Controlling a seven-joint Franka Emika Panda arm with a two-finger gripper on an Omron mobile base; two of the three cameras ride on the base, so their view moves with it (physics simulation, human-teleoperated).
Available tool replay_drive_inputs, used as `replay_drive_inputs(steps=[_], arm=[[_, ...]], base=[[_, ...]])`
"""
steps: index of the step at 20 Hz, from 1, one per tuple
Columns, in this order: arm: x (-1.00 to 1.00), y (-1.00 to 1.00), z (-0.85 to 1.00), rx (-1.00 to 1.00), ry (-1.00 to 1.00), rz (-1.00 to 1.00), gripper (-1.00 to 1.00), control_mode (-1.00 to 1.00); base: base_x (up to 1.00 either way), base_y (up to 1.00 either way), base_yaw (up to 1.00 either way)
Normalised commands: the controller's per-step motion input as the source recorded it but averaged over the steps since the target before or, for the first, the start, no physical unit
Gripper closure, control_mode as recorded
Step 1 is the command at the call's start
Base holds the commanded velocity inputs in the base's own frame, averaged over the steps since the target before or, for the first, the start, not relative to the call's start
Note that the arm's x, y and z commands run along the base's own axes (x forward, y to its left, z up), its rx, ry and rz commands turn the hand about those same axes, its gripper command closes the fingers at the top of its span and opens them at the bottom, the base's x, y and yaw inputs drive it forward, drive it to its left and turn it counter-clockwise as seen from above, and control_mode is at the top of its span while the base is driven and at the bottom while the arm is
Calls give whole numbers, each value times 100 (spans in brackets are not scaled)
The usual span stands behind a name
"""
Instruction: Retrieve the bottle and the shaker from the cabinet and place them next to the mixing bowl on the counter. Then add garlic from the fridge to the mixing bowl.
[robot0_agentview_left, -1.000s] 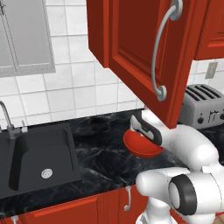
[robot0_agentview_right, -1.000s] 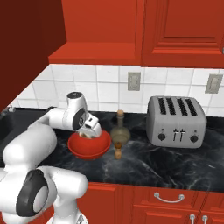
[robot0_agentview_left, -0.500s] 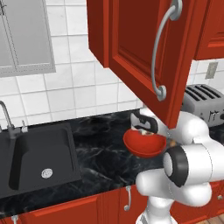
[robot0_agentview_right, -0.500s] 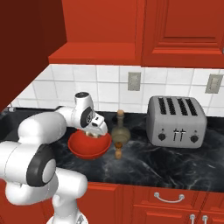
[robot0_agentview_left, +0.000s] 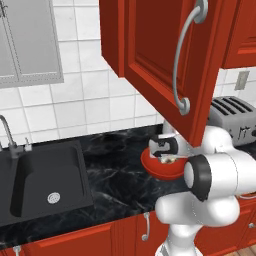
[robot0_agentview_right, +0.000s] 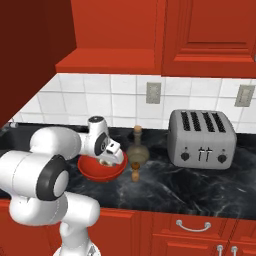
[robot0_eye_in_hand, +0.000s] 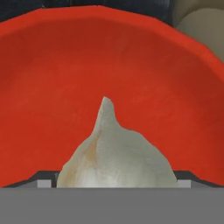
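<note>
pincer (robot0_agentview_right: 106, 161) has shifted slightly right and lower, still just above the mixing bowl (robot0_agentview_right: 102, 170), jaws wide, garlic (robot0_eye_in_hand: 117, 158) between them inside the bowl. judged released; bottle (robot0_agentview_right: 136, 152) beside bowl on tabletop (robot0_agentview_right: 175, 182).

From the left base view you look forward and down from behind the arm's left side, across the counter (robot0_agentview_left: 115, 170) toward the tiled wall, with the sink (robot0_agentview_left: 40, 182) at your left and the open cabinet (robot0_agentview_left: 165, 65) door close overhead. From the right base view you look from behind the arm's right side at the same stretch of counter, facing the wall. Both views share the mixing bowl (robot0_agentview_left: 161, 169), the toaster (robot0_agentview_right: 201, 139) and the counter around them; the bottle (robot0_agentview_right: 136, 153) is seen from the right. In the hand view you sit very close above the mixing bowl, looking into it, with the garlic (robot0_eye_in_hand: 116, 153) large in the foreground.
</note>
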Motion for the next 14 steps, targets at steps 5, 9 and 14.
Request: replay_drive_inputs(steps=[5,9,14], arm=[[0,0,-29,0,7,0,-100,-100],[0,0,-7,0,6,0,-100,-100],[-12,0,1,3,3,0,-100,-100]], base=[[0,0,0],[0,0,0],[0,0,0]])
